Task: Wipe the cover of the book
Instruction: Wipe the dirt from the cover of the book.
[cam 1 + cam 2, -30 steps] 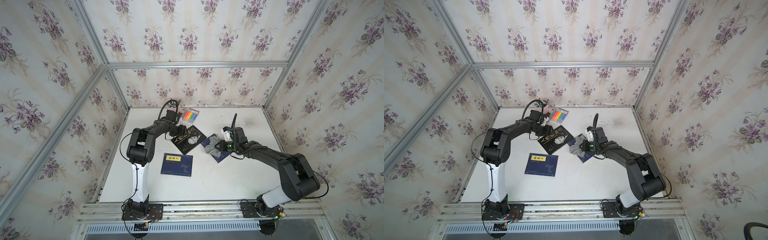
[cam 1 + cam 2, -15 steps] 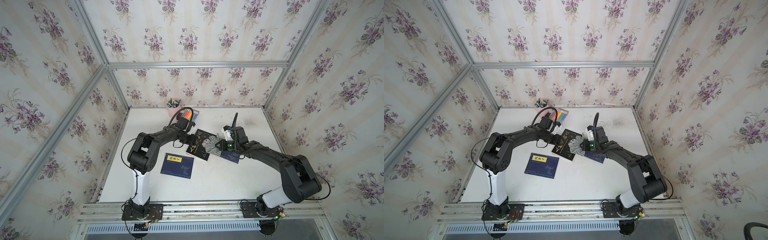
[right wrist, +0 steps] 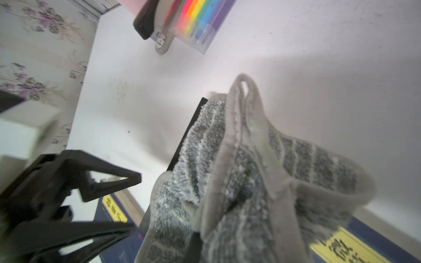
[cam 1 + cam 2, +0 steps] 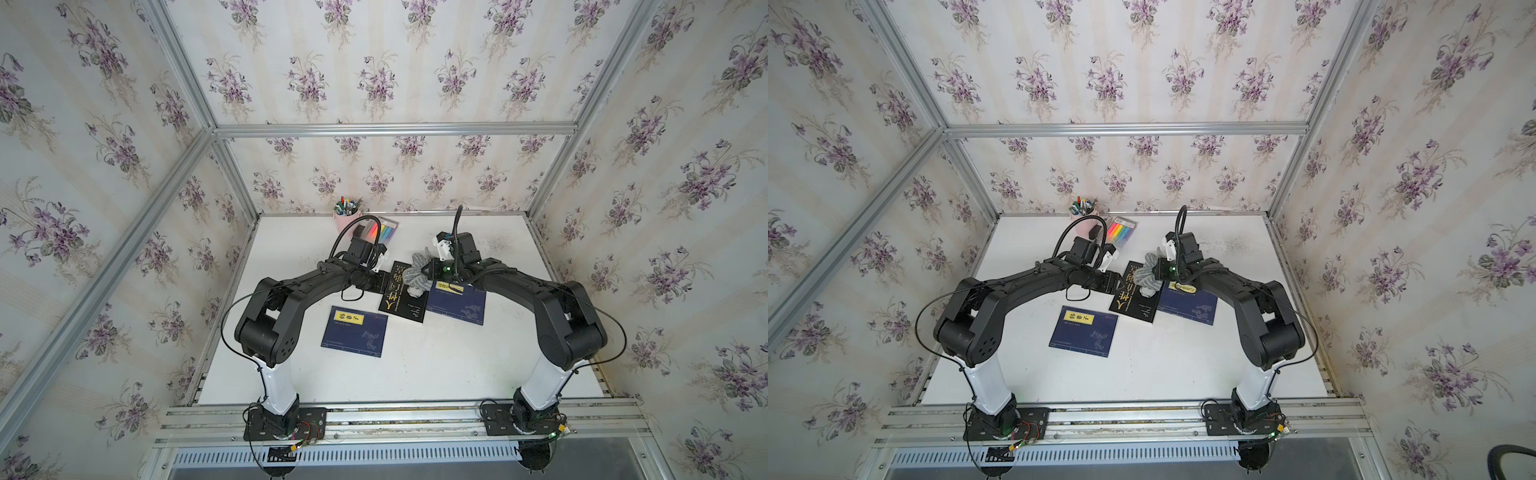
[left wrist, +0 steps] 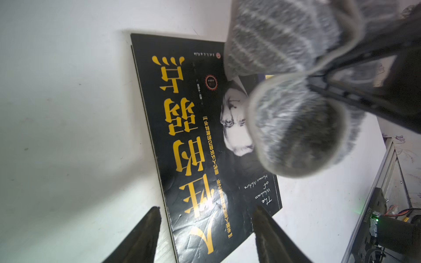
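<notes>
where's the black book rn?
In a top view the black book lies flat mid-table, between the left blue book and the right blue book, with the grey cloth on its far half.

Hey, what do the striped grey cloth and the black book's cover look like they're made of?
Striped grey cloth: likely microfibre or terry, matte; fuzzy pile and a smoother stitched hem show. Black book cover: probably coated paper or thin card, semi-gloss; it catches soft sheen, shows slight creases, and carries printed gold lettering.
</notes>
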Available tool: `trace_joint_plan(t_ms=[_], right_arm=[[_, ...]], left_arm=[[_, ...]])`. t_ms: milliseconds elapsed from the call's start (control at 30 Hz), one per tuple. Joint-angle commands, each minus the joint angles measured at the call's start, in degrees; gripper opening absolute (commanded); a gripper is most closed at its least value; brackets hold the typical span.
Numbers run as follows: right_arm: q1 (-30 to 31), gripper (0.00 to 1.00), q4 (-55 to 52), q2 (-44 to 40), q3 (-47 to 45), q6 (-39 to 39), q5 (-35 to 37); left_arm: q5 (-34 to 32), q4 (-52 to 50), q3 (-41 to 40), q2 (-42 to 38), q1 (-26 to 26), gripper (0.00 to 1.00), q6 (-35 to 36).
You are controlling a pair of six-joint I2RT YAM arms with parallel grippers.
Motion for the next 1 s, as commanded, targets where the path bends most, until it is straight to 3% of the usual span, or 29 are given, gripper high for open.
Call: trace_joint_plan(t_ms=[0, 233, 367, 500, 667, 967], right_arm=[[1.4, 0.0, -3.7, 3.6, 1.7, 0.1, 2.9], [4.3, 0.0, -0.3, 1.3, -8.5, 2.5, 5.2], [6.3, 0.0, 0.0, -0.8, -13.2, 3.1, 7.4], [11.5, 0.0, -1.5, -2.3, -15.8, 3.8, 11.3], [15.5, 0.0, -0.9, -2.9, -19.0, 6.1, 11.2], [16.6, 0.0, 0.6, -5.8, -22.2, 7.8, 11.7]], left_arm=[[0.5, 1.4, -1.0, -1.2, 0.1, 0.56, -0.1], [5.1, 5.2, -3.6, -0.7, -0.3, 0.17, -1.5], [4.0, 4.6, -1.9, 3.3, -1.9, 0.05, -1.9], [2.2, 3.4, 0.4, 7.5, -3.5, 0.02, -2.2], [1.0, 3.4, 0.8, 10.0, -3.7, 0.0, -3.6], [-1.6, 3.4, -0.5, 10.8, -3.6, 0.0, -4.4]])
